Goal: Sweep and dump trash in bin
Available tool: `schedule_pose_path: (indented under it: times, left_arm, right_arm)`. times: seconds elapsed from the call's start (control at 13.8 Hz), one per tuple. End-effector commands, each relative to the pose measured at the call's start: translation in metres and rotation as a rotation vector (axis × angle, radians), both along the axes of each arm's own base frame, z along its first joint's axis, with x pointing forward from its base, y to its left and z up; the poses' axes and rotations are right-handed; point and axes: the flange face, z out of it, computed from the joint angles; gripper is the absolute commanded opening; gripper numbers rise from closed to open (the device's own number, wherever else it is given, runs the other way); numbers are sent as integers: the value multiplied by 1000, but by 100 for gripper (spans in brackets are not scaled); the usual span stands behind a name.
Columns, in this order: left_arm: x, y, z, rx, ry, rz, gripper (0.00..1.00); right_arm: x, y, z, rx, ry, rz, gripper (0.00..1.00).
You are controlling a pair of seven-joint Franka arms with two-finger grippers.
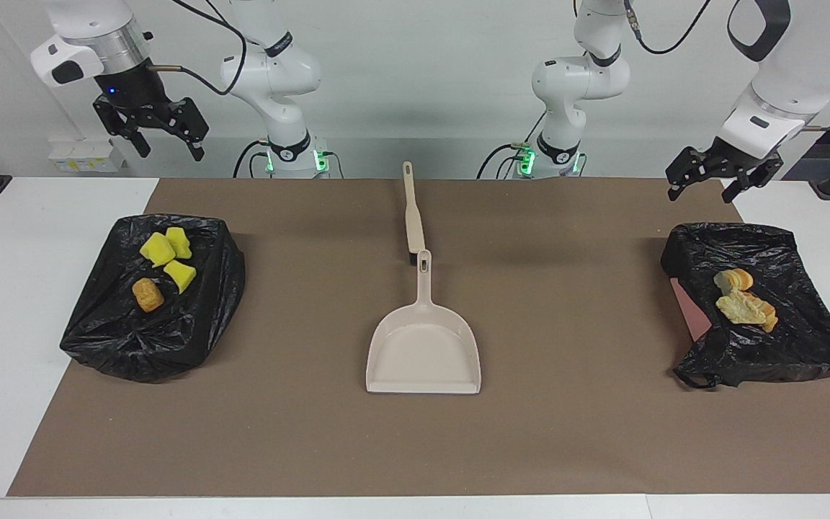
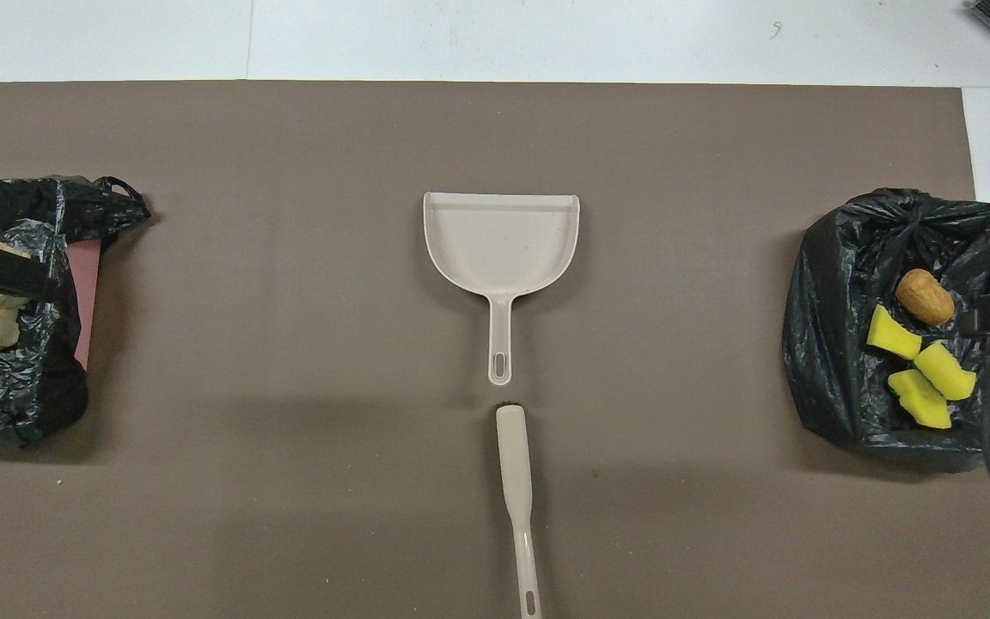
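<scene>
Brown matting point(image 1: 415, 432) covers the middle of a white table, and two bins lined with black bags sit on it, one at each end. In the bin at the right arm's end point(image 1: 98, 339) lie three yellow sponge chunks point(image 1: 168, 256) and a brown cork-like roll point(image 1: 148, 295); in the bin at the left arm's end point(image 1: 797, 353) lie pale bread-like lumps point(image 1: 743, 303). So the trash appears to be binned already.

Midway between the bins lies a beige dustpan point(image 1: 424, 353), with a brush point(image 1: 413, 216) nearer to the robots than the pan, its dark end just beside the pan's handle tip.

The scraps look light and soft (the sponge would squash under a pinch), so sweeping suits them better than gripping. Both tools look like stiff, light plastic, best taken at their slim handles.

The right gripper point(image 1: 163, 140) hangs in the air over its bin, fingers spread wide, holding nothing. The left gripper point(image 1: 707, 184) hangs over the other bin, likewise spread and empty.
</scene>
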Motion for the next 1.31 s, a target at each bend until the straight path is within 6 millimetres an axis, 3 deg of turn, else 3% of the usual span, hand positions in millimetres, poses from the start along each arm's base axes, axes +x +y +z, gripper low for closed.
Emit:
schedule_pose_path:
  times: [0.0,0.51,0.8,1.23]
  left_arm:
    - [-6,-2,-1,16,26,-17,100]
    - [-11,-3,-2,21,31,-23,100]
    - [-14,-20,6,19,42,-72,100]
    - [-17,-23,11,9,54,-77,100]
  right_arm:
    - [-5,0,4,17,1,21,100]
    - [-5,0,4,17,1,21,100]
    - [-5,0,4,17,1,21,100]
    - [-5,0,4,17,1,21,100]
